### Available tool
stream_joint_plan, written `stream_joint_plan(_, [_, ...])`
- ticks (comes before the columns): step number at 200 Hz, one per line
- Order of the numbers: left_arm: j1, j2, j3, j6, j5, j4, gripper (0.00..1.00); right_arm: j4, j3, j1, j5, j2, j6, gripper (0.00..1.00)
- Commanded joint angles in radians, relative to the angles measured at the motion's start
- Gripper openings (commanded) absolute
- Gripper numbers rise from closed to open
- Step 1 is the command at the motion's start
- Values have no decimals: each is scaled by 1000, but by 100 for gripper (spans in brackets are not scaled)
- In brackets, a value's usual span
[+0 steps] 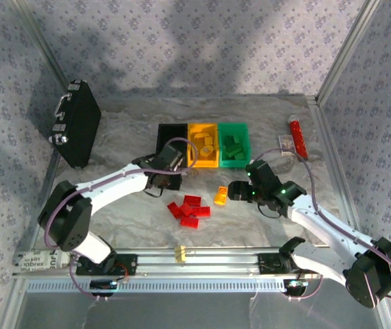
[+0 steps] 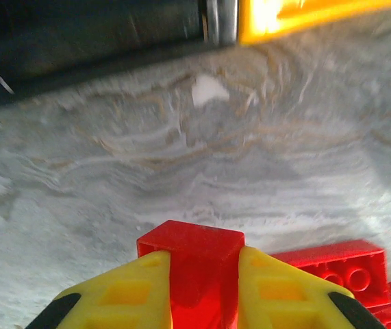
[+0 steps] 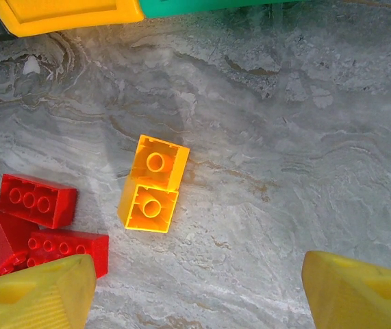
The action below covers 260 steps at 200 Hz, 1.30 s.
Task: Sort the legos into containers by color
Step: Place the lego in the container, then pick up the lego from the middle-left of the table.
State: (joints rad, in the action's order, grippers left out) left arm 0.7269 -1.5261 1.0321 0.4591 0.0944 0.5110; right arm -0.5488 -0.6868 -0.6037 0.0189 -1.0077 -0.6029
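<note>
Held lego: a small red studded plastic brick (image 2: 190, 274), bottom centre of the left wrist view, raised off the tabletop.
Left gripper (image 2: 203, 264): yellow jaws clenched on the red brick — one finger on each side.
Red pile (image 1: 190, 208): loose red studded bricks, lower centre of the top view, lying together on the marbled grey tabletop (image 1: 120, 133).
Yellow-orange legos (image 3: 152, 193): two, touching each other, just right of the red pile.
Right gripper (image 3: 198, 291): jaws released and wide apart, grasping nothing — it hovers near the yellow-orange legos.
Containers: black plastic bin (image 1: 161, 140), orange-yellow bin (image 1: 203, 165) and green bin (image 1: 235, 163), joined in a row at upper centre; yellow pieces lie in the orange-yellow bin, green ones in the green bin.
</note>
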Motion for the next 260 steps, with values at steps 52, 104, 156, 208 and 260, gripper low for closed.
stream_joint_plan(52, [-175, -131, 374, -141, -79, 81, 25, -47, -36, 7, 3, 31, -6, 81])
stream_joint_plan(104, [-216, -295, 532, -161, -74, 150, 44, -103, -26, 16, 15, 93, -6, 81])
stream_joint_plan(156, [-215, -139, 341, -122, -65, 15, 70, -85, 15, 48, -10, 126, -9, 81])
stream_joint_plan(208, [-192, 32, 194, -96, -85, 25, 70, -57, 18, 47, -30, 100, -12, 80])
stream_joint_plan(260, [-43, 190, -53, -15, -62, 83, 70, -19, 30, 39, -47, 75, -11, 81])
